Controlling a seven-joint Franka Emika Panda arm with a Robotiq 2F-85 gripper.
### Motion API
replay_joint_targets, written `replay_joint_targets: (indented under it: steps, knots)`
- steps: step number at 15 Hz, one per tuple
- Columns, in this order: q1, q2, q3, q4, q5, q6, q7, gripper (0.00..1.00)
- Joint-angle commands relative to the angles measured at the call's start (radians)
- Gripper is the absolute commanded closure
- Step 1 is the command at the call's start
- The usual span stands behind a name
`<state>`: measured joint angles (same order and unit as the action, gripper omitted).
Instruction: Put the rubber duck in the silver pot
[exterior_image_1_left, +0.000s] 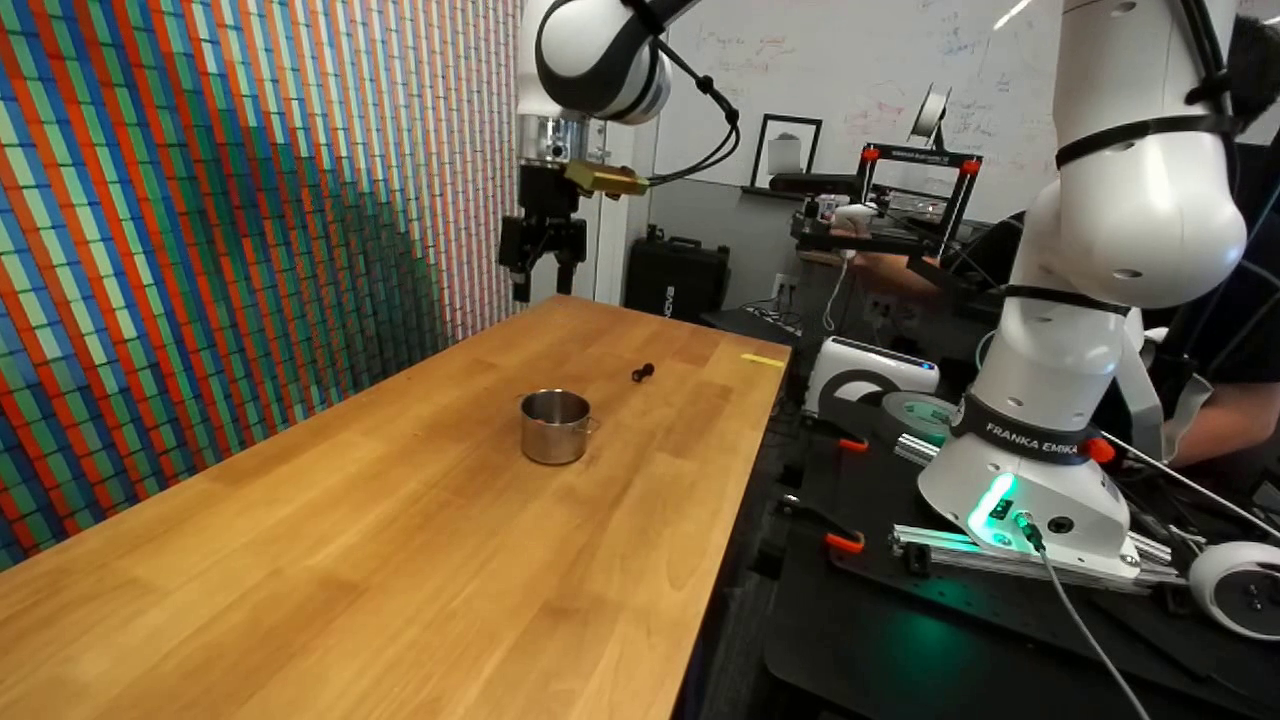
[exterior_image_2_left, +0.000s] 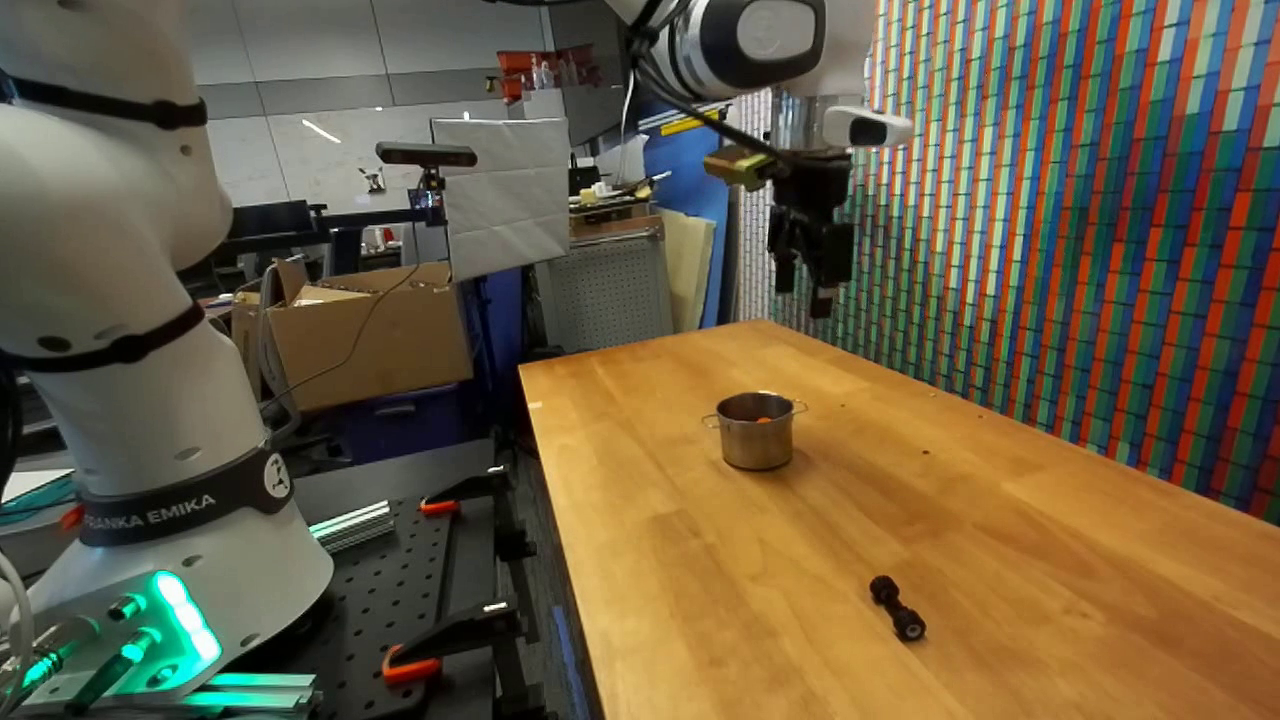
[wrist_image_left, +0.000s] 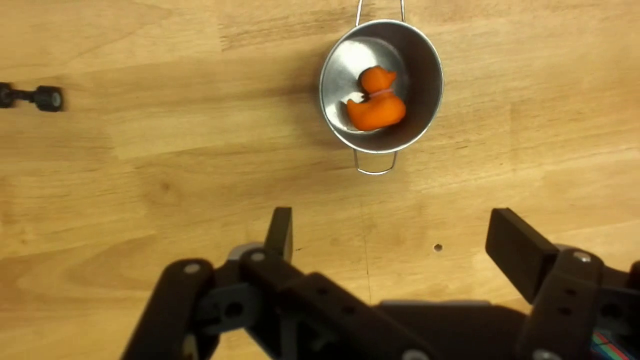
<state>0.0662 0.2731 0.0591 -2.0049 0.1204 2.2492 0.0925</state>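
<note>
The silver pot (exterior_image_1_left: 555, 442) stands upright on the wooden table, and it also shows in an exterior view (exterior_image_2_left: 757, 447) and in the wrist view (wrist_image_left: 424, 95). It has thin wire handles on two opposite sides. The orange rubber duck (wrist_image_left: 378, 111) lies on its side inside the pot in the wrist view. Only a bit of the duck (exterior_image_2_left: 763, 419) shows inside the rim in an exterior view. My gripper (wrist_image_left: 391, 225) is open and empty, with the fingers wide apart. In both exterior views the gripper (exterior_image_1_left: 543, 287) (exterior_image_2_left: 803, 298) hangs well above the table, apart from the pot.
A small black dumbbell-shaped object (exterior_image_2_left: 898, 608) lies on the wooden table (exterior_image_2_left: 680, 600). It also shows at the left of the wrist view (wrist_image_left: 31, 96). A patterned, multicoloured wall (exterior_image_1_left: 250, 200) runs along the table's long side, opposite the robot's base (exterior_image_1_left: 1030, 490).
</note>
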Motion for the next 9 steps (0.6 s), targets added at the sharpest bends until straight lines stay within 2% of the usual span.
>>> replay_joint_targets:
  steps: [1, 6, 7, 9]
  knots:
    - [-0.026, -0.077, -0.01, 0.085, -0.015, -0.217, -0.063, 0.0]
    - [-0.045, -0.17, -0.032, 0.189, -0.041, -0.479, -0.103, 0.0]
    - [-0.037, -0.141, -0.026, 0.149, -0.019, -0.395, -0.083, 0.0]
    - [-0.038, -0.16, -0.028, 0.153, -0.021, -0.411, -0.083, 0.0]
